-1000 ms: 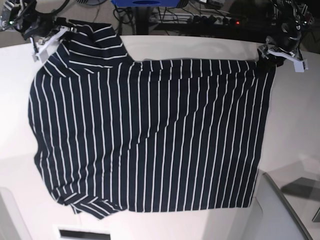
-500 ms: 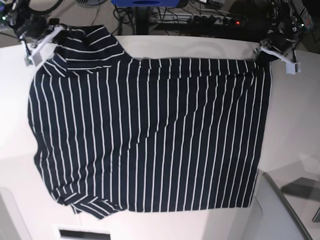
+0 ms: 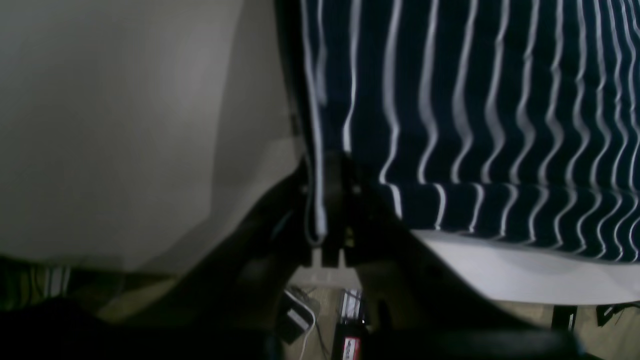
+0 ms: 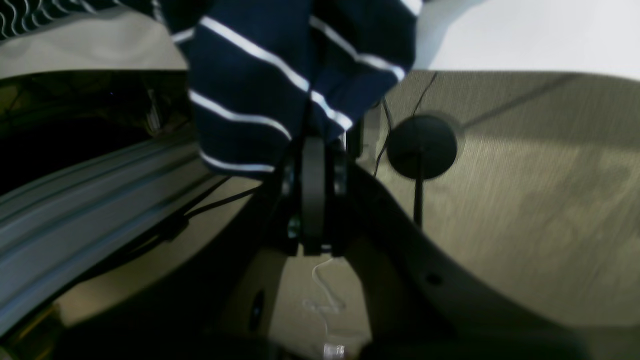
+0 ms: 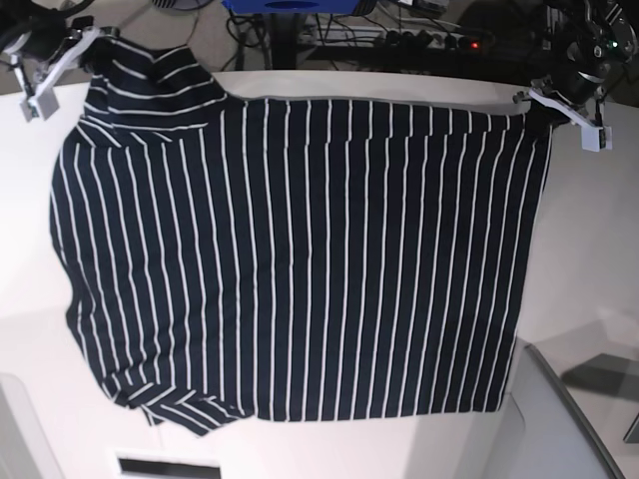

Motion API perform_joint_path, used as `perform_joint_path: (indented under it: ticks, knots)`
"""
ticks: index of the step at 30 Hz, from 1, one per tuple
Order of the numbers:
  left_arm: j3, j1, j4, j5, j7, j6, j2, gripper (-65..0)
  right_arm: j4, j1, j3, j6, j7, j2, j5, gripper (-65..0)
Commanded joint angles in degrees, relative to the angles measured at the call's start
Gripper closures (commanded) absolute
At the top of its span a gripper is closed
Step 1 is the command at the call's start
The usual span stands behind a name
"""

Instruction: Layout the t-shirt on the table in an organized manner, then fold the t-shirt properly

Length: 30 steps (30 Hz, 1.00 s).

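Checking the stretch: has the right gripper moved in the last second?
Yes. The right gripper moved outward and back, past the table edge, pulling the t-shirt.

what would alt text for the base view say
A dark navy cloth t-shirt with thin white stripes lies spread across a smooth white table. The right tool pinches its top-left sleeve corner and the left tool pinches its top-right hem corner, both at the table's far edge.

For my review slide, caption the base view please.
Both grippers, left and right, pinch the striped t-shirt by its far corners over the white table.
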Motion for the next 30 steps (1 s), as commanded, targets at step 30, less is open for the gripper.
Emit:
perform_joint_path:
  ticks: [30]
  knots:
    - [-0.7, 0.47, 5.71, -0.53, -0.43, -0.47, 1.08, 0.0, -0.49, -1.66, 2.32, 0.02, 1.98, 4.3, 13.76, -0.6]
